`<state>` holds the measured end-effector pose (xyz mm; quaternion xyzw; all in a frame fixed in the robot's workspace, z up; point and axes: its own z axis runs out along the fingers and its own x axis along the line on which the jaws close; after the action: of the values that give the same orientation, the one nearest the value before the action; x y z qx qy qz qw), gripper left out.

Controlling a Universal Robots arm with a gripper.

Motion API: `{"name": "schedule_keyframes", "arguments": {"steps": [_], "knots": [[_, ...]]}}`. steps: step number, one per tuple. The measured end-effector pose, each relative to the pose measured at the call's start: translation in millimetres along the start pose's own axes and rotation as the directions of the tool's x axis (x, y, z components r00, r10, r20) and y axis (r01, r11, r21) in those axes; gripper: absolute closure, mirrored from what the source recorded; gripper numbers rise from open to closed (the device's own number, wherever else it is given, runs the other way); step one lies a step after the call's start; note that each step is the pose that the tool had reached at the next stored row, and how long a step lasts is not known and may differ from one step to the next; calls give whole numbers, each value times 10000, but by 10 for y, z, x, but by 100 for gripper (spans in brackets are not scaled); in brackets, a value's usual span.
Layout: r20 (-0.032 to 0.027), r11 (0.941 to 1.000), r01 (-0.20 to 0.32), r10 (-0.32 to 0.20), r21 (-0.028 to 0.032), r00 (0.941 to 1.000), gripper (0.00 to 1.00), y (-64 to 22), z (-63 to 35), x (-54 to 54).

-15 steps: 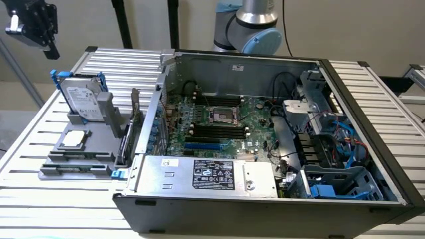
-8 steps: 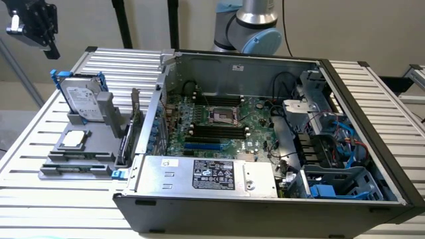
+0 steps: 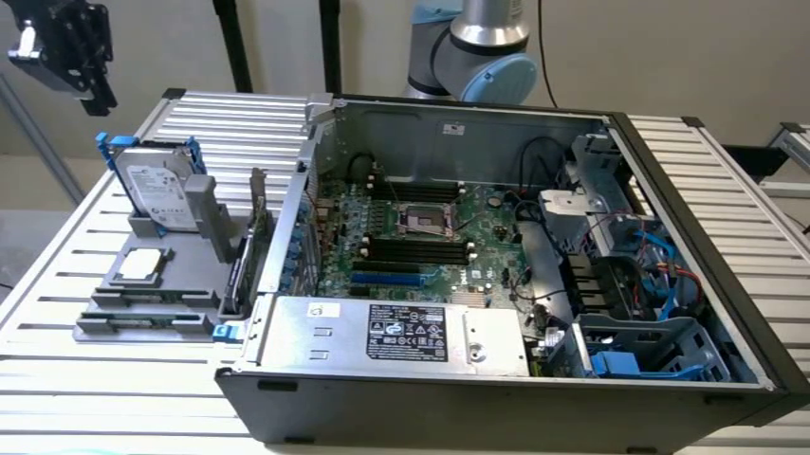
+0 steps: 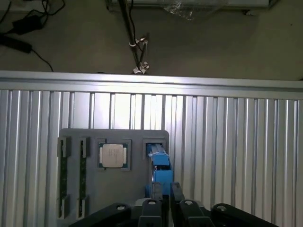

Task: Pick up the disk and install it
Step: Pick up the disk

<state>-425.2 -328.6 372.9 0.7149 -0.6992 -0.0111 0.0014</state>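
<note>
While the gripper (image 3: 91, 95) hangs high and empty (its jaw state cannot be told), the disk (image 3: 158, 190) stands upright in the grey holder (image 3: 190, 284) directly below, thin edge aligned between the jaws.

Disk (image 4: 158, 163) partly behind hand (image 4: 164, 198).

Exterior cam sits high, angled down, mid-range on the open PC case (image 3: 418, 408) and whole slatted worktop (image 3: 51, 284); wrist cam looks straight down from well above, both sharing the grey tray (image 3: 177, 296) holding the disk (image 3: 158, 190).
</note>
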Motion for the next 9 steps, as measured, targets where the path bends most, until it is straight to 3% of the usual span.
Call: {"name": "schedule_keyframes", "arguments": {"steps": [9], "knots": [[0,10000,0,0,0,10000,41,-1,4,0]]}}
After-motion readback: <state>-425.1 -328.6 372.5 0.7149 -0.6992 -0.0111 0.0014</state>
